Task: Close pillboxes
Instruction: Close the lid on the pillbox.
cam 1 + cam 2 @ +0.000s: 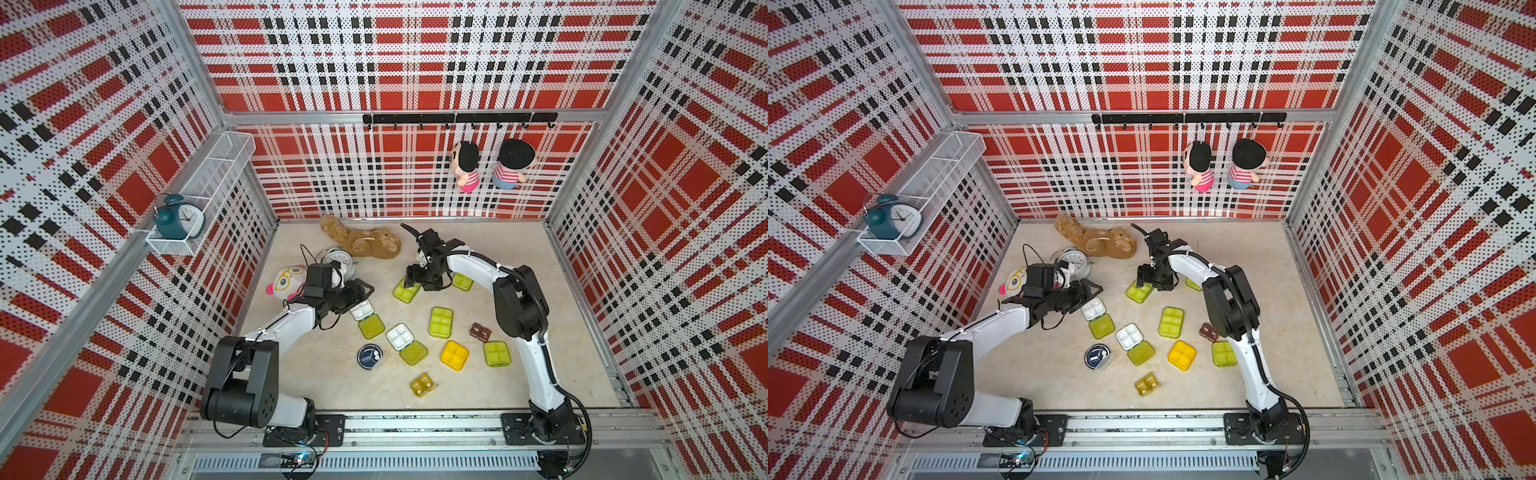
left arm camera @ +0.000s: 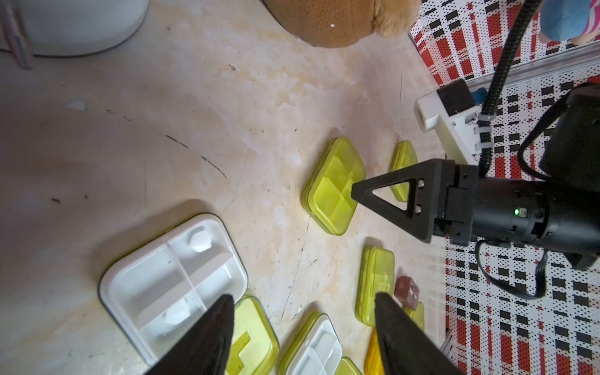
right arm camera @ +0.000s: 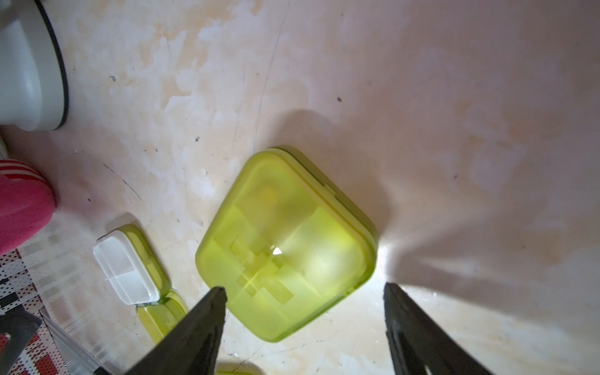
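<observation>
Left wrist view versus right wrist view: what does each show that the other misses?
Left wrist only: the brown plush toy, the small brown pillbox, and the right end effector seen from the side, poised over the closed lime-green square plastic pillbox. Right wrist only: a pink plush toy at the edge, and that closed box framed between the open fingers. Both: that closed box, the open pillbox with white four-cell tray, and the round white alarm clock.

Ten pillboxes (image 1: 441,322), four plush toys (image 1: 365,243) and two alarm clocks (image 1: 178,216).
</observation>
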`<state>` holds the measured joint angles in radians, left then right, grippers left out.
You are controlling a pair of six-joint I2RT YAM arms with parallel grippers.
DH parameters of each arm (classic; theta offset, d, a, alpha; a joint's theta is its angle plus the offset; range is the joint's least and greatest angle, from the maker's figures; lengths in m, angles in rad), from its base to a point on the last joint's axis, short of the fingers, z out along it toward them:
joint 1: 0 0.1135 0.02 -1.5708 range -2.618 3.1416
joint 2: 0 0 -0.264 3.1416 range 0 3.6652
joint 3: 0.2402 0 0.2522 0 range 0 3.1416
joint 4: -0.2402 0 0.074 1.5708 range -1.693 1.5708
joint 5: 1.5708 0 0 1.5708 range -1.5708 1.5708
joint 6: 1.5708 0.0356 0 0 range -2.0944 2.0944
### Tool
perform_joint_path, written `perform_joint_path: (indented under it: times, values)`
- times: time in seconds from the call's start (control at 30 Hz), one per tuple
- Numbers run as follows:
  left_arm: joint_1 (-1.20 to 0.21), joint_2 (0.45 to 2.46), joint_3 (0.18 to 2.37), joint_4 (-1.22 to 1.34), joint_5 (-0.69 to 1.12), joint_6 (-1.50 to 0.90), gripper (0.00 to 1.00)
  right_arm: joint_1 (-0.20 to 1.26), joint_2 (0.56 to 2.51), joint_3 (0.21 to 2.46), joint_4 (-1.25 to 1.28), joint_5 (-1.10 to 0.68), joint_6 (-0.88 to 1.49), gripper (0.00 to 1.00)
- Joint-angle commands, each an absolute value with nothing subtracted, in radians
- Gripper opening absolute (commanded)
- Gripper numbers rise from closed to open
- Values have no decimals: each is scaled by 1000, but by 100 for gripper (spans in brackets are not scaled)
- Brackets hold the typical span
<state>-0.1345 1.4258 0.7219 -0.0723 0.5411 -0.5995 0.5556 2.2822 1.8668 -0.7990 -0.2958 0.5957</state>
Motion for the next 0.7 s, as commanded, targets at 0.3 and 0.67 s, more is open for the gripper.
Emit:
perform_joint_path:
  times: [0.3, 0.67]
  values:
    - [-123, 1373, 684, -74, 515, -612, 71, 568, 2348, 1880, -828, -274, 567, 79]
    - [-117, 1362, 664, -83, 497, -616, 71, 581, 2377, 1842, -854, -158, 496, 74]
